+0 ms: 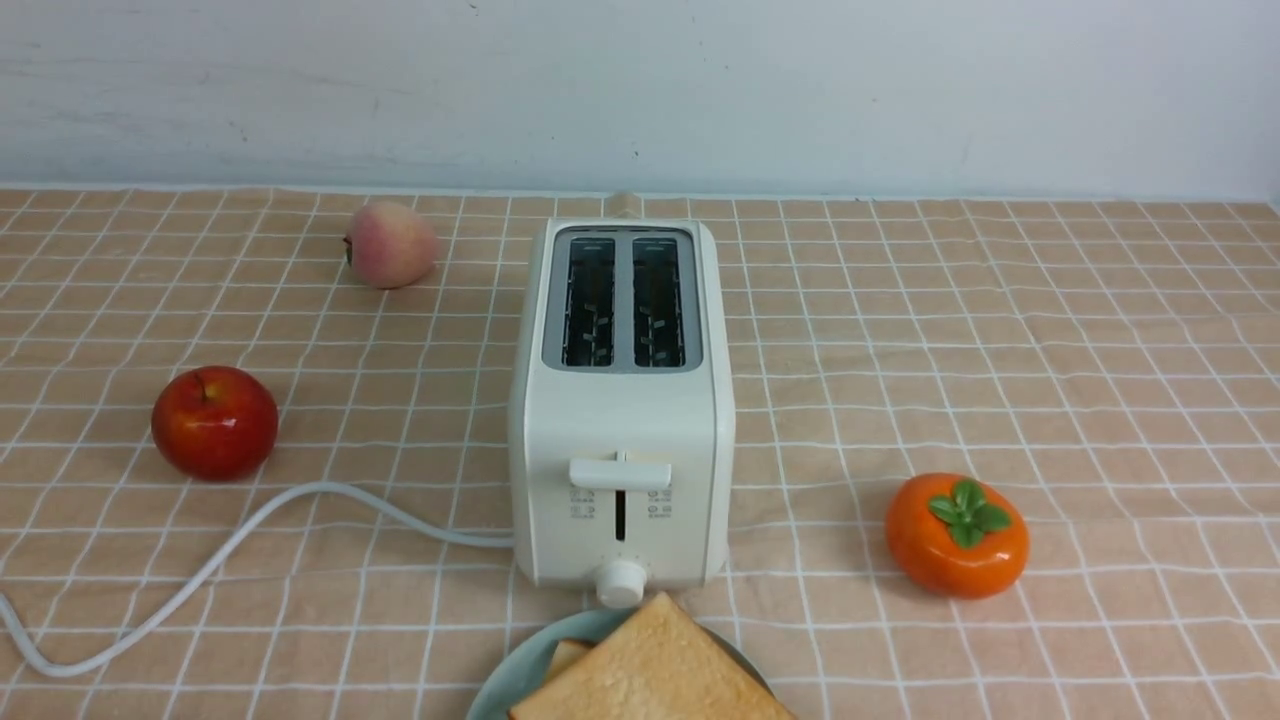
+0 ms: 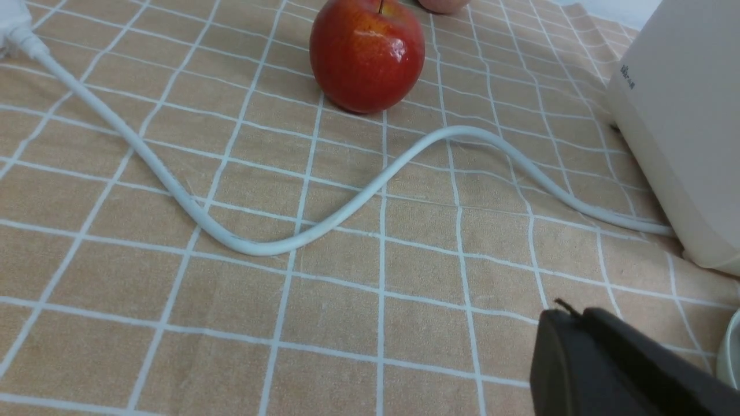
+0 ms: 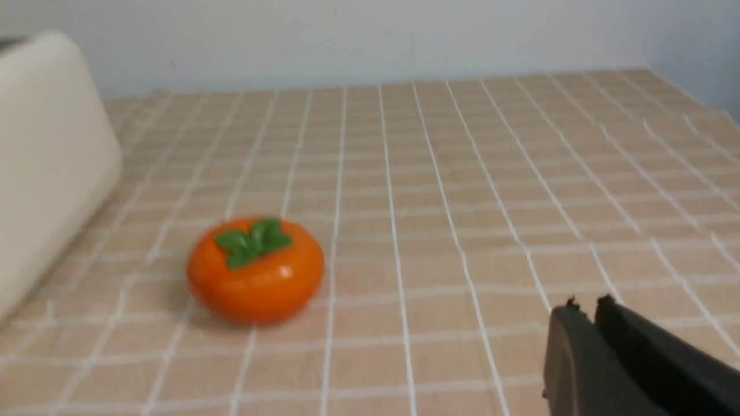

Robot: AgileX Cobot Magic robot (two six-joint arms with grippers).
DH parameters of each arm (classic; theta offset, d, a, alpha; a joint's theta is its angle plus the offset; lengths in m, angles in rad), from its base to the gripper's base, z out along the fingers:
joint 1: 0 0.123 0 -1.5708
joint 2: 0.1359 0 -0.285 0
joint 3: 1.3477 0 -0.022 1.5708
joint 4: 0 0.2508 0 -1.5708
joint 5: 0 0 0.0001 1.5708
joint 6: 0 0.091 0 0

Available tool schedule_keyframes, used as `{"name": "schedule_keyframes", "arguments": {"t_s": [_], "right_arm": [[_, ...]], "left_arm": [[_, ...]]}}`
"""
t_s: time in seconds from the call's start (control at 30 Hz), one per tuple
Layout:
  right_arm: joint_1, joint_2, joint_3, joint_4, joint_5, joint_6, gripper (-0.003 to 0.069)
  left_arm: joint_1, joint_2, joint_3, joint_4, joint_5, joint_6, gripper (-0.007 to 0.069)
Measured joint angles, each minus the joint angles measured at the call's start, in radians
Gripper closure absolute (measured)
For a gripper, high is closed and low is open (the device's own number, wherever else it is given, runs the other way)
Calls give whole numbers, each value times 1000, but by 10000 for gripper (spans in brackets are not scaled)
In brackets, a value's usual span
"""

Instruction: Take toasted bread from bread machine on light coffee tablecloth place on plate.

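Cream toaster (image 1: 620, 420) mid-frame, its small side logo (image 2: 628, 77) unreadable; toast (image 1: 650, 665) on plate (image 1: 520, 675) below. Left claw (image 2: 569, 315) and right claw (image 3: 587, 306) both closed, empty.

no readable text on bread machine (image 1: 620, 430)

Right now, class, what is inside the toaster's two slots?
Both slots of the toaster look empty: only dark walls and wire guides show. The slot bottoms are too dark to see. Two toast slices lie on the plate.

Light coffee tablecloth (image 1: 1000, 330) under bread machine (image 1: 622, 440), plate (image 1: 520, 672), red apple (image 1: 214, 421), peach (image 1: 391, 243), persimmon (image 1: 956, 534).
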Motion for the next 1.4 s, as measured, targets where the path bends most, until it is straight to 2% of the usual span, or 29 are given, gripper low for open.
{"name": "schedule_keyframes", "arguments": {"t_s": [0.07, 1.4], "right_arm": [[-14, -3, 18, -2, 68, 6, 605], [-18, -3, 18, -10, 68, 7, 565]], "left_arm": [[0, 0, 0, 0, 0, 0, 610], [0, 0, 0, 0, 3, 0, 568]]}}
